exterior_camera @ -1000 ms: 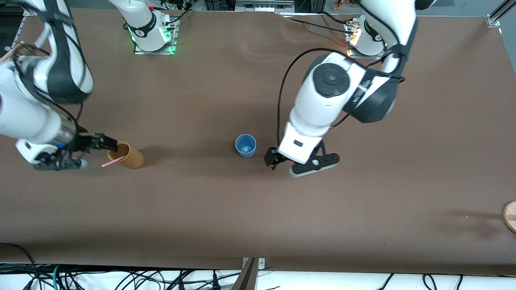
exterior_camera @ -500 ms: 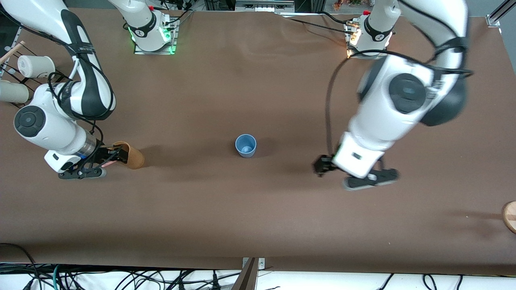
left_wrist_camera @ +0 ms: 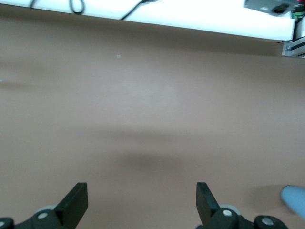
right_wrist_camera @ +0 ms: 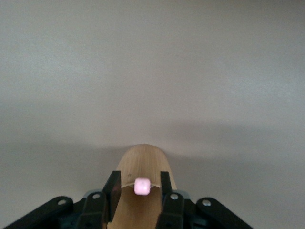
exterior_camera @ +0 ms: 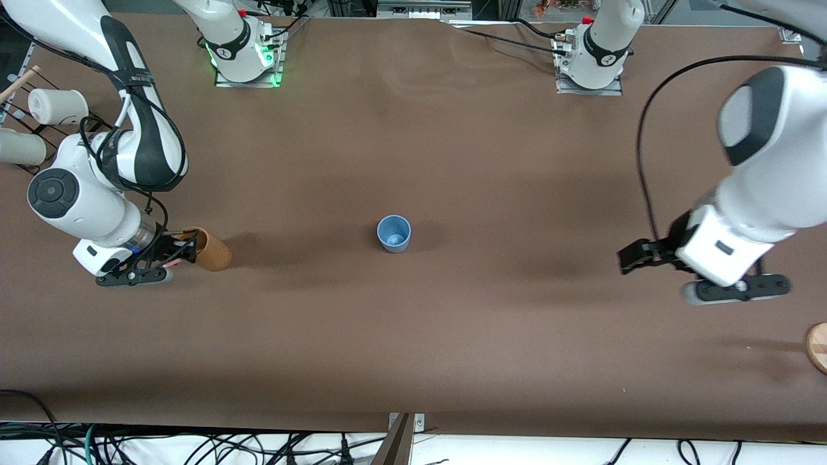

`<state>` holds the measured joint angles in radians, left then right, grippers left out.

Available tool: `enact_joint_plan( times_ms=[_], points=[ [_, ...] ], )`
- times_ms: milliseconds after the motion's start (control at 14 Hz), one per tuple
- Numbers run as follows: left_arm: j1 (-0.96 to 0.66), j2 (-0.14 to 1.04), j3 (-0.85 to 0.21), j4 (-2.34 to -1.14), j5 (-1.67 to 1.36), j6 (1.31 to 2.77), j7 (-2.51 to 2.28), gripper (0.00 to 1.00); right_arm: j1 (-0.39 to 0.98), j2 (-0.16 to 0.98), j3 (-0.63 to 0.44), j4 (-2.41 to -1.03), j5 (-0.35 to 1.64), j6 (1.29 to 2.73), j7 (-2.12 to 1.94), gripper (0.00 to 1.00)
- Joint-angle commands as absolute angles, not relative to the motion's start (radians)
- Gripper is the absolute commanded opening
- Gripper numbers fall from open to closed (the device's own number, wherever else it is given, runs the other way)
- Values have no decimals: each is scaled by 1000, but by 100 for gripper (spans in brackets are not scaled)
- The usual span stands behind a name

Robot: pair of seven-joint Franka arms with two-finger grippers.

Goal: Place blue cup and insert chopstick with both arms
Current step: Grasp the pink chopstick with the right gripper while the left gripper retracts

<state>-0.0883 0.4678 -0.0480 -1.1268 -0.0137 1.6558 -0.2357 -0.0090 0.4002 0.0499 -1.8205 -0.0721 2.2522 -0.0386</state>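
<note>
The blue cup (exterior_camera: 394,233) stood upright and alone near the middle of the brown surface (exterior_camera: 413,336), nothing touching it; a sliver of it also showed at the edge of the left wrist view (left_wrist_camera: 295,199).

The chopstick (right_wrist_camera: 142,186), pale pink, was end-on between the fingers of the right tool (right_wrist_camera: 138,187), which were closing but not yet gripping it directly at the mouth of the tan cup (exterior_camera: 212,249). In the front view that right tool (exterior_camera: 177,252) sat at the tan cup's rim, toward the right arm's end of the surface and well apart from the blue cup. White cups (exterior_camera: 57,106) rested on a rack by that arm.

The left tool (exterior_camera: 634,256) hung over bare surface toward the left arm's end, well apart from the blue cup, its fingers (left_wrist_camera: 75,202) spread wide and grasping nothing.
</note>
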Motion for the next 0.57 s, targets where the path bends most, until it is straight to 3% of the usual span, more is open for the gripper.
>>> enact_joint_plan(
  times_ms=[0,143,357,500],
  points=[
    [4,387,-75,-1180,-37,1600,-163,100,-12,373,51,-1855,-84,2267,-77,27],
    [52,364,-83,-1180,-41,1539,-143,100,-17,374,49,-1855,-84,2269,-97,20],
    [87,304,-83,-1212,-54,1470,-89,100,-17,379,49,-1853,-84,2269,-97,0],
    [87,259,-80,-1239,-54,1431,-89,100,-17,370,49,-1847,-84,2261,-98,0]
  ],
)
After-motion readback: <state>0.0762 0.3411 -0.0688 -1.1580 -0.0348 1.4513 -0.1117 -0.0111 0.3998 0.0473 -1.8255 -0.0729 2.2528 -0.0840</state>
